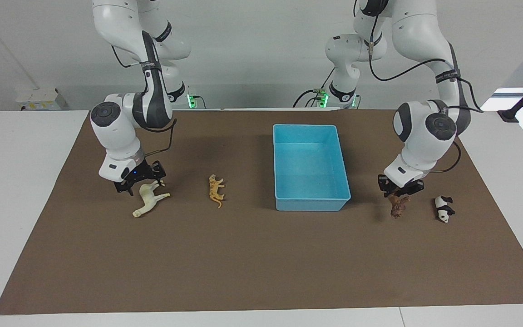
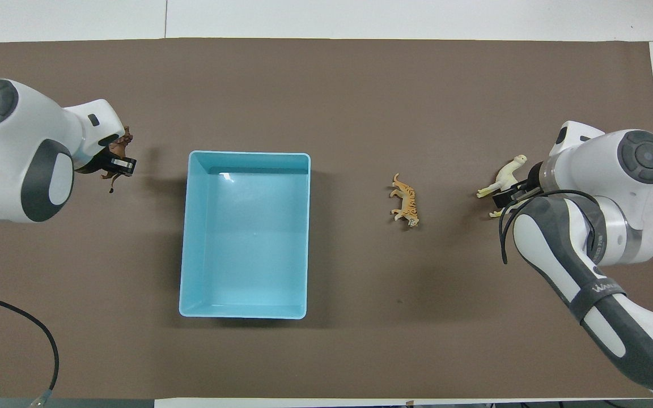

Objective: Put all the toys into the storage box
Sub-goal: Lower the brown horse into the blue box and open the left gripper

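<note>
The light blue storage box [image 1: 311, 203] stands with nothing in it; it also shows in the overhead view [image 2: 244, 311]. My left gripper [image 1: 400, 190] is shut on the dark brown lion [image 1: 397, 207] and holds it just above the mat beside the box; the overhead view shows this gripper [image 2: 114, 165] and the lion [image 2: 118, 148]. The panda [image 1: 444, 209] lies on the mat toward the left arm's end; the arm hides it from overhead. My right gripper [image 1: 142, 181] is open, low over the rear of the cream-white horse [image 1: 151, 200] [image 2: 505, 175]. The orange-tan tiger [image 1: 216, 190] [image 2: 406, 199] lies between horse and box.
A brown mat [image 1: 243, 263] covers the table. Cables and the arms' bases stand at the robots' end. Nothing else lies on the mat.
</note>
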